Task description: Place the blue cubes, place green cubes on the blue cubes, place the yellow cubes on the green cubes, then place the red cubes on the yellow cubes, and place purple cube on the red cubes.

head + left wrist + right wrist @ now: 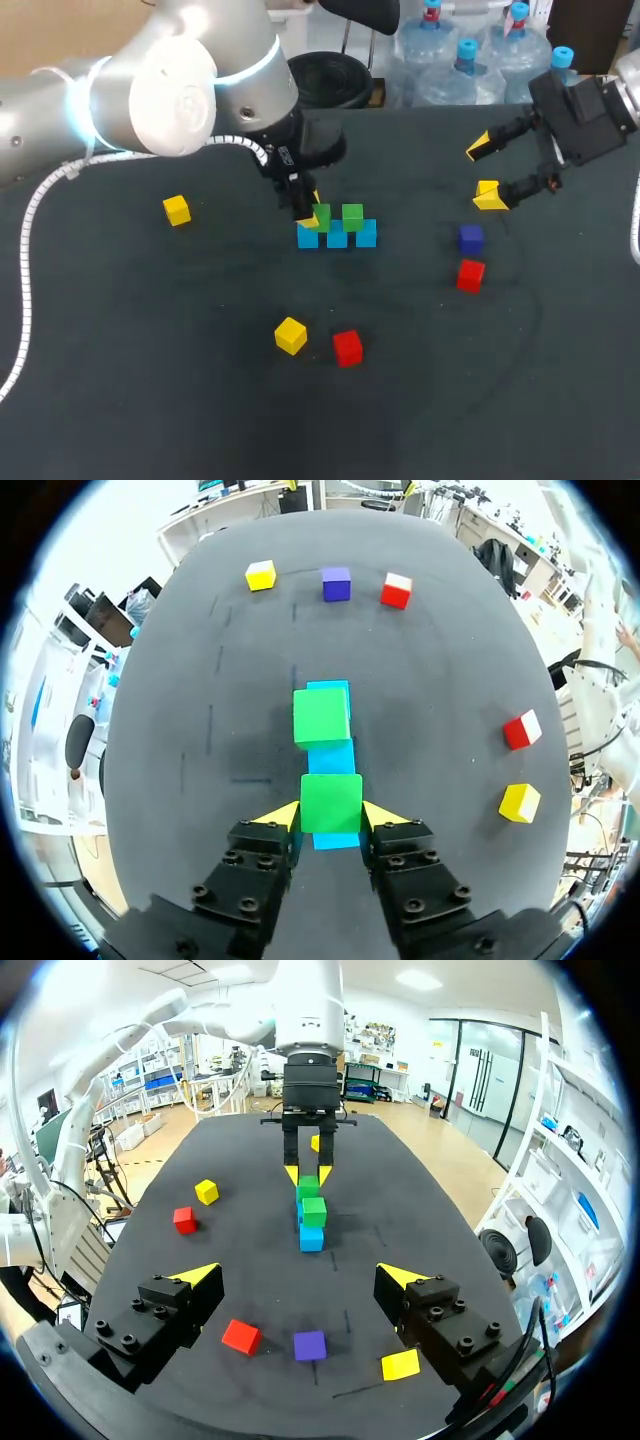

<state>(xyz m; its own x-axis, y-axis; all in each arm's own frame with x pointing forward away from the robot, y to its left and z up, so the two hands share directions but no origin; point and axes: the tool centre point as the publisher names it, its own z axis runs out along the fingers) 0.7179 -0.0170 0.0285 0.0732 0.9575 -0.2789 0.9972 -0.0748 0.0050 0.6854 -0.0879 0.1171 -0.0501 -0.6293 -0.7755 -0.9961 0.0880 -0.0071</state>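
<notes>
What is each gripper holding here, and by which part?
Left gripper grips the near green cube by two opposite side faces, as it rests on the blue row. Right gripper is open, holding nothing.

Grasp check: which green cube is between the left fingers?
The green cube at the row's near end, flanked by both fingers; the other green cube sits free beyond it.

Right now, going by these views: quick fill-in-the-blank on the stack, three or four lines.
1. The row of blue cubes counts ___ cubes.
2. ___ green cubes sit on that row.
3. The left end effector is shut on a ___ cube.
4. The right end effector holds nothing and is ___.
Missing words: three; two; green; open.
</notes>
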